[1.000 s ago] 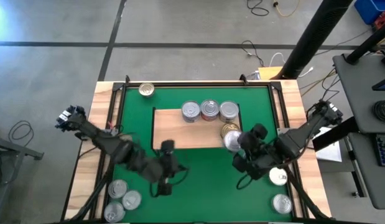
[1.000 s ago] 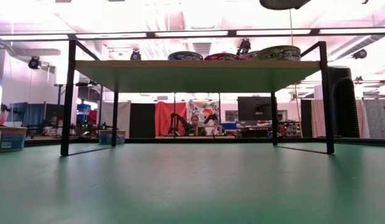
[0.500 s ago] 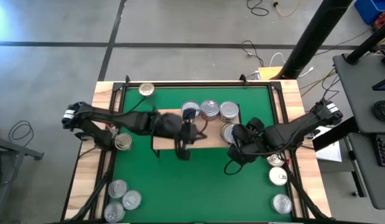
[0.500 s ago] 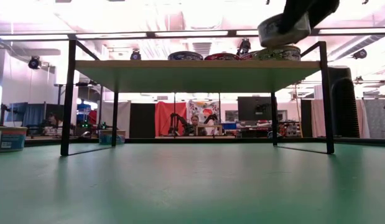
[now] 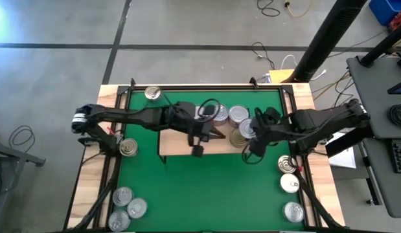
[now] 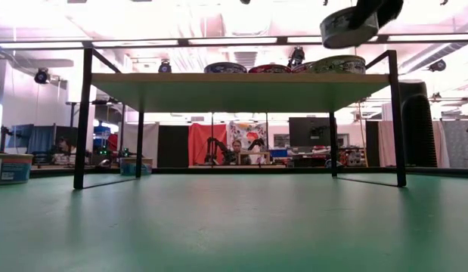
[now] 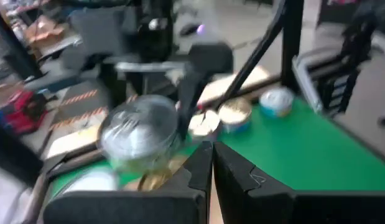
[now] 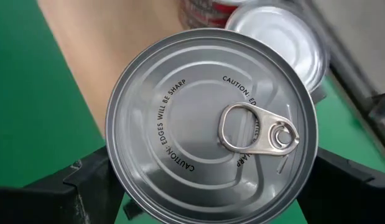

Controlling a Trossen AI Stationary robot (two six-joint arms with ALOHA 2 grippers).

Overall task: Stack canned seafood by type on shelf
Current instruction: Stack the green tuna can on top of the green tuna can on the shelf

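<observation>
The shelf [image 5: 181,141] is a light-wood board on black legs on the green mat. Several tins of canned seafood stand along its far edge [image 5: 238,115], and a gold one [image 5: 236,138] sits at its right end. My right gripper [image 5: 250,132] is over that right end, shut on a silver tin [image 8: 211,124] with a ring-pull lid, which hangs above the shelf's tins [image 6: 348,26]. My left gripper [image 5: 216,133] is over the shelf's middle, shut and with nothing in it [image 7: 211,165]. My right gripper pinches the silver tin's round side wall [image 8: 115,163] between its two fingers, one on each opposite side. The fingers slant down from the table's right. The tin is lifted clear above the shelf's right end and tilted, its lid facing up toward the wrist.
Loose tins lie around the mat: a gold one at the far left [image 5: 152,93], one at the mat's left edge, three at the near left [image 5: 129,207] and three at the near right [image 5: 289,184]. Black frame rails border the mat.
My left gripper has swung from the mat's near middle toward the far edge and now hangs over the shelf, still shut. My right gripper has carried the silver tin toward the far edge, over the shelf's right end, still holding it.
</observation>
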